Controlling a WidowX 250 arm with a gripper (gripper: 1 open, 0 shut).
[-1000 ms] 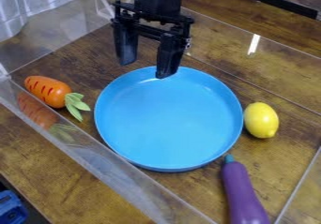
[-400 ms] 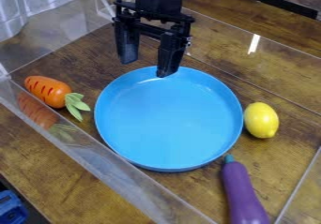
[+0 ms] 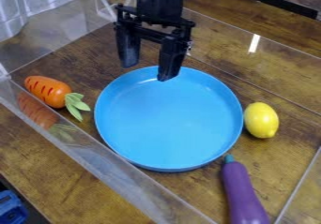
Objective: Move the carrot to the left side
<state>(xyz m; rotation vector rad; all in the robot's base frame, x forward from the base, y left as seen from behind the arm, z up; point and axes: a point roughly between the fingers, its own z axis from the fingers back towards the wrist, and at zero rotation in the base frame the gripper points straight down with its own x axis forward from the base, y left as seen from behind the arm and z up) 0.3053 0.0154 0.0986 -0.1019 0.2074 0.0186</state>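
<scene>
Gripper (image 3: 149,60) spread wide, nothing gripped, held above plate (image 3: 170,119) far rim.
Carrot (image 3: 48,90) is seen left of plate on table, leaves toward plate; lemon (image 3: 261,120) right, eggplant (image 3: 242,195) below-right.

The plate (image 3: 168,118) is set mid-table (image 3: 75,54). The carrot (image 3: 49,91) is placed left of it, apart from the rim. The lemon (image 3: 261,120) is found just right of the plate, the eggplant (image 3: 242,192) in front-right. The gripper (image 3: 150,65) is positioned above the plate's back edge.
</scene>
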